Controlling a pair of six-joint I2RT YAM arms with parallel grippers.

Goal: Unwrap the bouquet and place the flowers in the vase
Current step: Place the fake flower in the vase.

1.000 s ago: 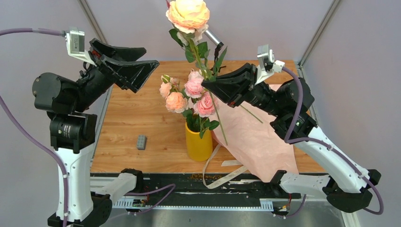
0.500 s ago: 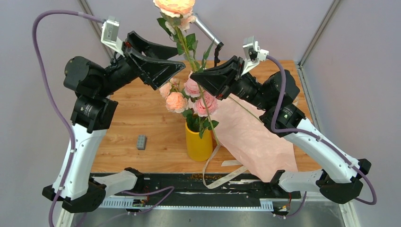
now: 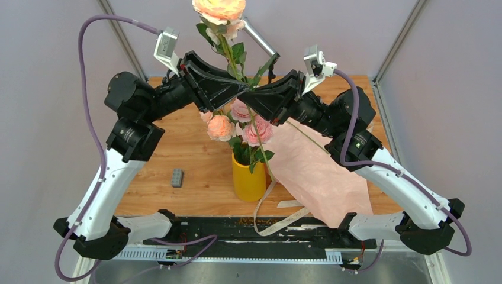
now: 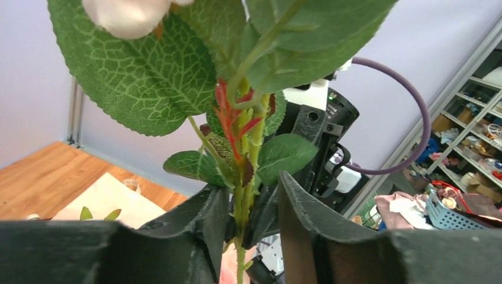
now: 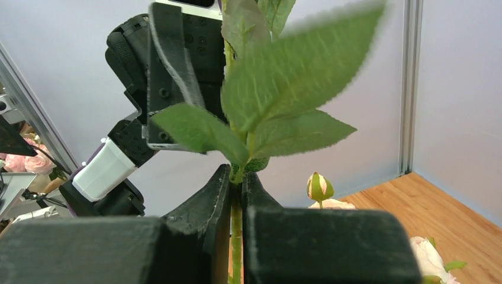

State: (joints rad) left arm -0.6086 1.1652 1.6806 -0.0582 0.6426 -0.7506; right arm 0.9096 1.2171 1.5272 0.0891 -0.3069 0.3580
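Flowers [image 3: 237, 121] stand bunched in the yellow vase [image 3: 248, 180] at mid-bench, pink and peach heads above its mouth. From the top view you can see one tall rose [image 3: 231, 56] raised over them, its peach bloom at the upper edge of the picture. Your two arms meet at its stem: the left end effector [image 3: 240, 89] comes in from the left, the right end effector [image 3: 248, 99] from the right, tips almost touching. The pale pink wrapping paper [image 3: 319, 171] lies open on the bench [image 3: 166, 154] to the right of the vase, with the beige ribbon [image 3: 266, 207] trailing off the near edge. A small grey block [image 3: 176, 177] sits left of the vase, well apart.

In your left wrist view, the left end effector [image 4: 251, 189] stands partly open, with the tall rose [image 4: 240, 219] between the fingers [image 4: 207, 225]. The stem is close against the left one, and a gap shows on the other side. Big veined leaves fill the upper frame.

In your right wrist view, the right end effector [image 5: 237, 177] is closed tight on the tall rose [image 5: 237, 225], both fingers [image 5: 216, 207] pressed to the stem just below its leaves. A green-and-pink bud [image 5: 319, 186] shows just to the right.
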